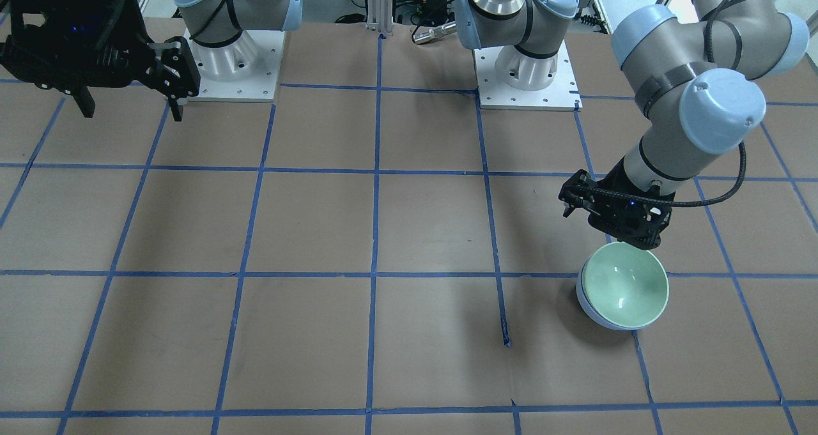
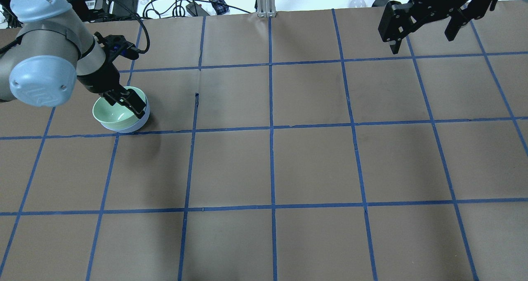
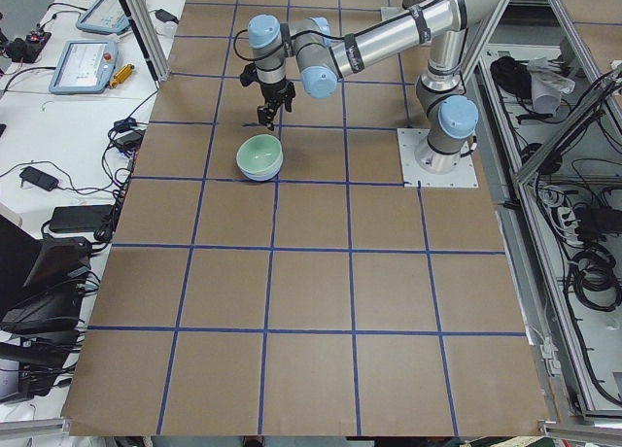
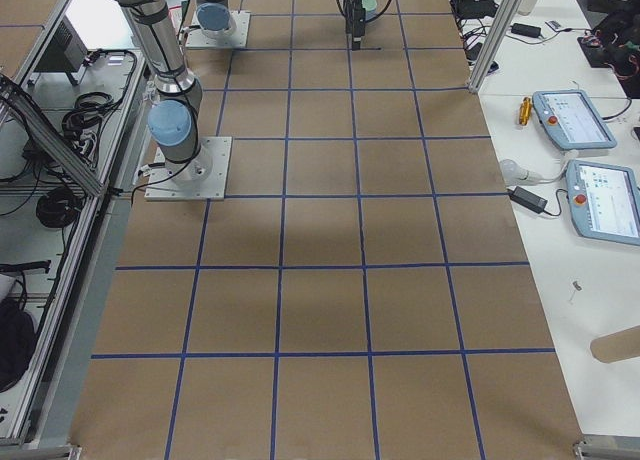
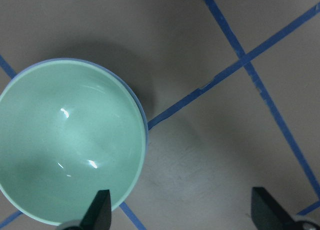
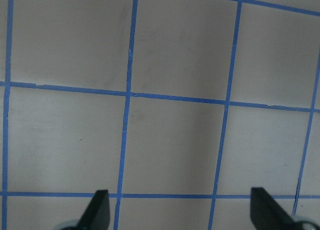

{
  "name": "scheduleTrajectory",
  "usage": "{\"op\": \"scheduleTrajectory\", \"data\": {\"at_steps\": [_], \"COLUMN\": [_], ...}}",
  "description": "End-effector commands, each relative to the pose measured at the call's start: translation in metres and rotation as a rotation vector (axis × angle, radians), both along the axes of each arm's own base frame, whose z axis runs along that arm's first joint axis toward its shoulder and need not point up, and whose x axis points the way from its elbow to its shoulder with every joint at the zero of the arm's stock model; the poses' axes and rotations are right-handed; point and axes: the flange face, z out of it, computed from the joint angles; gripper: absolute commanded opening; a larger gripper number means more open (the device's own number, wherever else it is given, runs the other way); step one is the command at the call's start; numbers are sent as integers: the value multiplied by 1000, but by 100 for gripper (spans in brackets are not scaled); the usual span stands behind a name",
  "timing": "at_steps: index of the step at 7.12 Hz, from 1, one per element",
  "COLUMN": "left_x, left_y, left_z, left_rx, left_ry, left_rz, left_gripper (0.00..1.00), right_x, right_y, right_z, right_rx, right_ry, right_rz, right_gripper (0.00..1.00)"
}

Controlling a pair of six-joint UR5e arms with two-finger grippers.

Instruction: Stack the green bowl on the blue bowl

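The green bowl [image 1: 623, 285] sits nested inside the blue bowl [image 1: 589, 312] on the table, and only the blue bowl's outer wall shows under the mint rim. Both also show in the overhead view, the green bowl [image 2: 112, 114] in the blue bowl [image 2: 139, 123]. My left gripper [image 2: 130, 103] is open and empty just above the stack's edge. In the left wrist view one finger [image 5: 100, 210] hangs over the green bowl's [image 5: 70, 140] rim and the other over bare table. My right gripper [image 2: 420, 37] is open and empty, high over the far right of the table.
The table [image 2: 272, 165] is brown paper with a grid of blue tape lines. Cables and small devices [image 2: 198, 4] lie beyond its far edge. The two arm bases [image 1: 527, 71] stand on white plates at the robot's side.
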Motion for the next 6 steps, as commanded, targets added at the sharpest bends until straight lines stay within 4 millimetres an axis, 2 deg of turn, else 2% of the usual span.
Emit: {"op": "scheduleTrajectory", "data": {"at_steps": [1,2,3,4,5,6], "left_x": [-32,-48,-61,-82,-101,-118], "left_y": [10,15,26,41,52,62], "left_z": [45,73,110,140,149,147], "left_rx": [-36,-54,-64,-60,-66,-56], "left_ry": [-17,-22,-17,-23,-24,-27], "left_rz": [208,238,342,331,349,376], "left_gripper": [100,100,100,100,100,100], "right_x": [0,0,0,0,0,0], "right_y": [0,0,0,0,0,0], "right_z": [0,0,0,0,0,0], "right_rx": [0,0,0,0,0,0], "right_ry": [0,0,0,0,0,0], "right_rz": [1,1,-1,-1,1,1], "right_gripper": [100,100,100,100,100,100]}}
